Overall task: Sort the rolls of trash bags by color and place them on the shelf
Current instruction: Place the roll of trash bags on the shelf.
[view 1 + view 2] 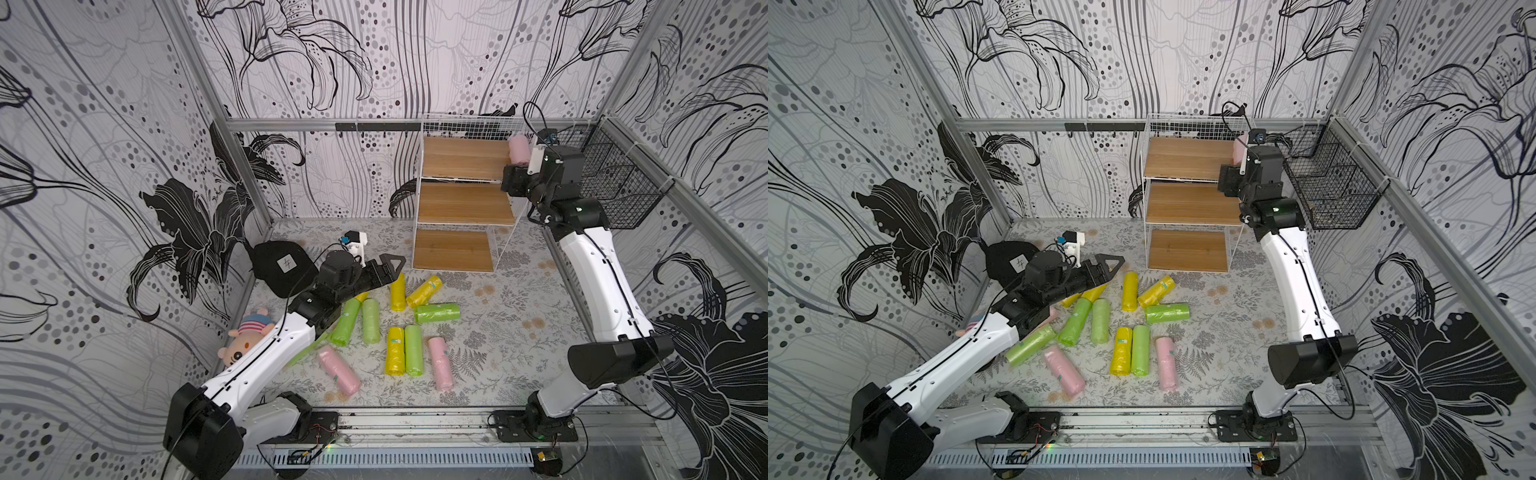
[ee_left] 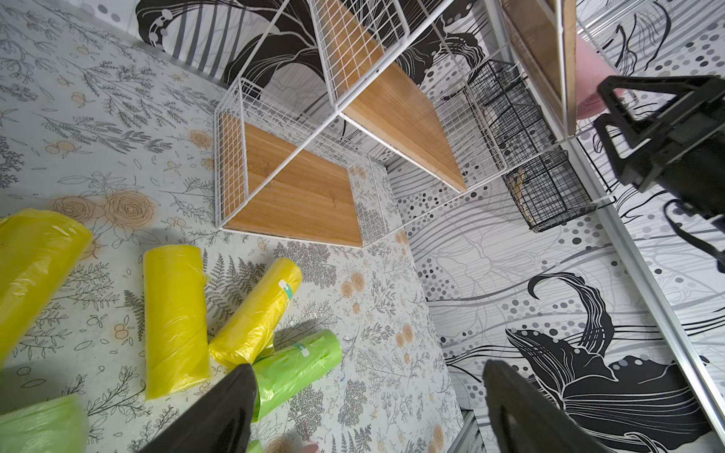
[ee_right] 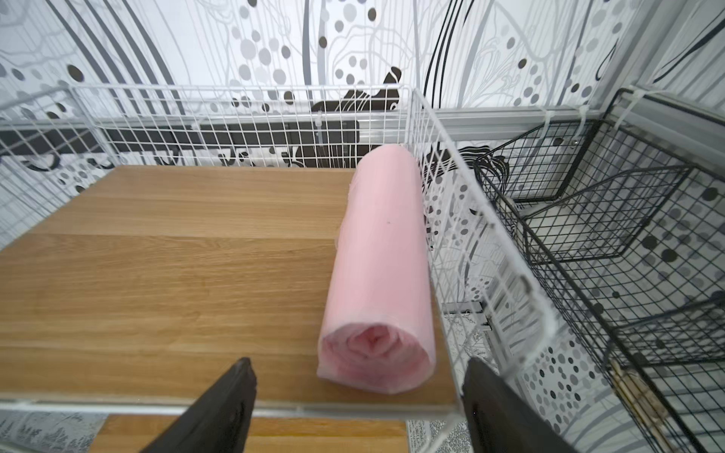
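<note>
The shelf (image 1: 461, 203) (image 1: 1187, 203) stands at the back, with a pink roll (image 3: 382, 266) (image 1: 519, 150) lying on its top board against the right wire side. My right gripper (image 3: 359, 368) is open just in front of that roll's near end and does not touch it. Several yellow, green and pink rolls lie loose on the floor, among them a yellow roll (image 1: 397, 293), a green roll (image 1: 437, 313) and a pink roll (image 1: 441, 363). My left gripper (image 1: 392, 270) (image 2: 367, 368) hovers open and empty over the yellow rolls, both fingers well above them.
A black wire basket (image 1: 615, 187) hangs on the right wall beside the shelf. A black cap (image 1: 282, 266) and a striped plush doll (image 1: 245, 336) lie at the left edge under my left arm. Bare floor lies right of the rolls.
</note>
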